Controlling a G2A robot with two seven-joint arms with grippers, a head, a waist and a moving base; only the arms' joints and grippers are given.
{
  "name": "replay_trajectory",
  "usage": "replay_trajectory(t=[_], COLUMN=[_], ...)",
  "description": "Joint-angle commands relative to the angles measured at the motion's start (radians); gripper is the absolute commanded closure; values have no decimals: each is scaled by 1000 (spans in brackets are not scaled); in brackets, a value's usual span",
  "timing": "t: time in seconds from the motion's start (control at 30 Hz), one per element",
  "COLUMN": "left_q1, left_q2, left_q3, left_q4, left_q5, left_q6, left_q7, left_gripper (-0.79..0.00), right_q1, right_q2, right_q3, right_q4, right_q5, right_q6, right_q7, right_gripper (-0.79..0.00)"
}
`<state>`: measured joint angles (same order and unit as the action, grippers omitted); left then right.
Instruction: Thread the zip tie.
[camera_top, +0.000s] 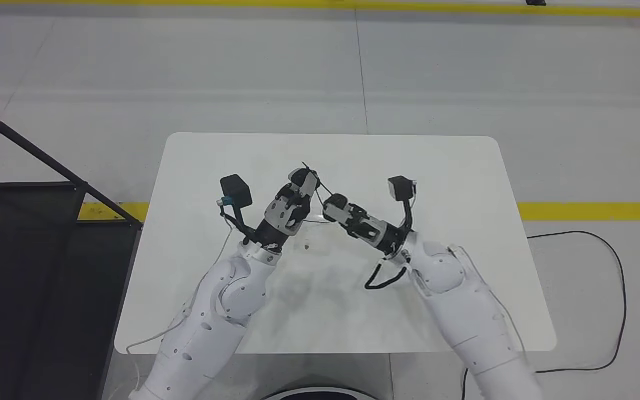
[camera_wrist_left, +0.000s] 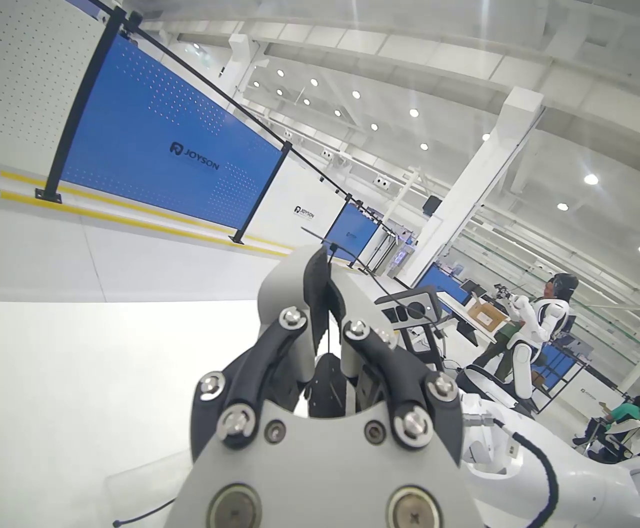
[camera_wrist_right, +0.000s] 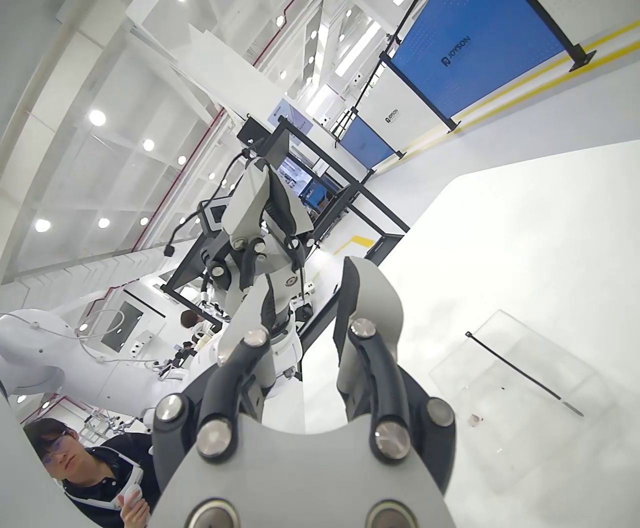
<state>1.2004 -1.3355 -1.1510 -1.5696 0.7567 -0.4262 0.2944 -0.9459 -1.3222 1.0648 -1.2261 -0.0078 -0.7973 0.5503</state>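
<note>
My left gripper (camera_wrist_left: 327, 280) is shut on a thin black zip tie (camera_wrist_left: 328, 320), which runs between the ribbed pads; its end (camera_wrist_left: 320, 239) pokes out past the fingertips. From above, this gripper (camera_top: 300, 183) is raised over the middle of the white table (camera_top: 450, 170), with the tie (camera_top: 310, 173) sticking up from it. My right gripper (camera_top: 331, 207) sits close beside it, just to the right, and is open with nothing between its fingers (camera_wrist_right: 370, 295). The right wrist view shows the left gripper (camera_wrist_right: 262, 200) just beyond them.
A second black zip tie (camera_wrist_right: 520, 370) lies flat on a clear sheet (camera_wrist_right: 550, 425) on the table. Its head end also appears in the left wrist view as a dark strand (camera_wrist_left: 140, 515). A black frame (camera_top: 40, 150) stands at the table's left.
</note>
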Motion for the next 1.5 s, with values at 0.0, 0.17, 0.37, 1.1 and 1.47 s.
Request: replay_trajectory(t=[0.0,0.17,0.37,1.1,1.47], left_q1=[0,0,0,0,0], left_q2=[0,0,0,0,0], left_q3=[0,0,0,0,0], left_q4=[0,0,0,0,0], left_q5=[0,0,0,0,0], left_q6=[0,0,0,0,0], left_q7=[0,0,0,0,0], left_gripper=[0,0,0,-219,-314], right_q1=[2,6,9,16,12], right_q2=[-1,-3,-4,-6,-4], right_q3=[-5,-12,-20,-36,-27], right_q4=[0,-2,-4,-2,-2], right_q5=[-7,-13,-14,-22,7], right_q6=[-1,-1,-3,-10,-38], right_q7=[-7,-16,-17,-32,-41], right_gripper=[-305,-246,-203,0,0])
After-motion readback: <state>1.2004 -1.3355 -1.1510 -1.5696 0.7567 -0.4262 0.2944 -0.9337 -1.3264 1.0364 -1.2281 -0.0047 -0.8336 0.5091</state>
